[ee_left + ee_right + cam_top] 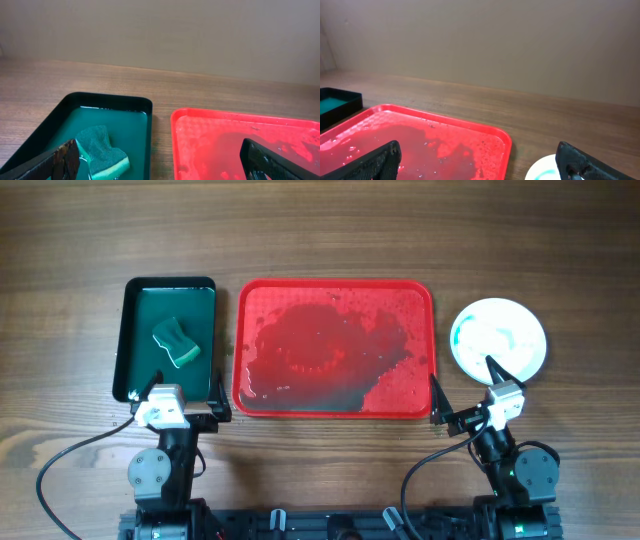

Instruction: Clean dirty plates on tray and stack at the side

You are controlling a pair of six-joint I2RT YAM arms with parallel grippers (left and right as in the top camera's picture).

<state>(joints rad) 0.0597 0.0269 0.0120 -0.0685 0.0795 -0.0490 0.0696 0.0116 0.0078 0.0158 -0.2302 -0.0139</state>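
The red tray lies mid-table, wet and smeared, with no plate on it. It also shows in the left wrist view and the right wrist view. A round white plate with aqua-green streaks sits on the table to the tray's right; its edge shows in the right wrist view. I cannot tell whether other plates lie under it. My left gripper is open and empty by the tray's front left corner. My right gripper is open and empty between the tray's front right corner and the plate.
A smaller dark green tray holding liquid stands left of the red tray. A green sponge lies in it. The table is brown wood. A plain wall stands behind.
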